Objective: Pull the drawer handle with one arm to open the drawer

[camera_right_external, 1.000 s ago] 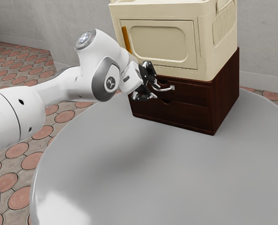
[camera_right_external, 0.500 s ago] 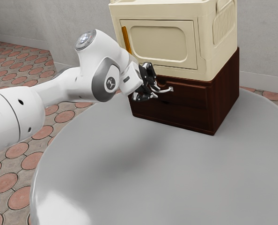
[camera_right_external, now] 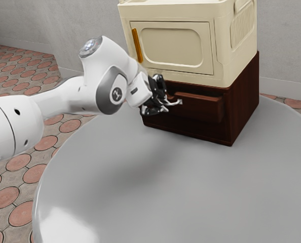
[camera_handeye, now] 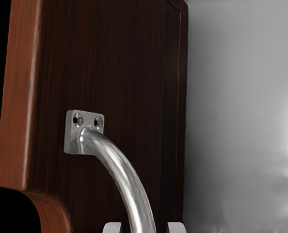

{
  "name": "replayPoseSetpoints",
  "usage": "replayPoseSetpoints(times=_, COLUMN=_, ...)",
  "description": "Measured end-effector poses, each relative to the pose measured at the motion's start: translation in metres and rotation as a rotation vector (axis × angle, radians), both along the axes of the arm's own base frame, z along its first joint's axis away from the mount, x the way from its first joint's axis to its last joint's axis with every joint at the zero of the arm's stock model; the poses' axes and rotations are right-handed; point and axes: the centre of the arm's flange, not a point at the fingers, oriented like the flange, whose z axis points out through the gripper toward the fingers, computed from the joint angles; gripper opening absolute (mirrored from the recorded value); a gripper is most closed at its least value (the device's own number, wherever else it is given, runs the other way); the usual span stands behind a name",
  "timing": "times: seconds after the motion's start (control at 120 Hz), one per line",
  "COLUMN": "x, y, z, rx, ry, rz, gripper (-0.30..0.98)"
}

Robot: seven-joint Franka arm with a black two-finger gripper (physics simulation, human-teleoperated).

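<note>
While your claw [camera_handeye: 144, 227] is grasping the curved metal handle [camera_handeye: 127, 182], a fingertip sitting on either side of the bar, the upper drawer [camera_right_external: 199, 107] is standing partly out of the dark wooden cabinet [camera_right_external: 245, 104]. So the reach and grasp are looking done and the opening is looking partly made; you are probably needing more straight outward pull, watching that the hold isn't slipping along the curve. Below, the lower front [camera_right_external: 183, 127] is sitting flush. Above, a cream box [camera_right_external: 171, 46] is resting on the cabinet, an orange strip [camera_right_external: 137, 45] running along its front. Underneath, the round grey desk [camera_right_external: 165, 192] is carrying everything and catching bright glare, and beyond it reddish floor tiles [camera_right_external: 7, 197] are spreading towards a plain grey wall [camera_right_external: 82, 30].
</note>
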Motion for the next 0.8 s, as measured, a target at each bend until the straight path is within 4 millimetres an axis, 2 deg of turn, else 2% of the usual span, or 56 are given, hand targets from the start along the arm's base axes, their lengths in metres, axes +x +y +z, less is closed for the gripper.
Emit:
replayPoseSetpoints(times=0.2, x=-0.011, y=0.002, z=0.008, rx=0.001, ry=-0.001, rz=0.004, gripper=0.01)
replayPoseSetpoints(times=0.8, x=-0.033, y=0.0, z=0.009, rx=0.004, ry=0.025, rz=-0.002, gripper=0.01)
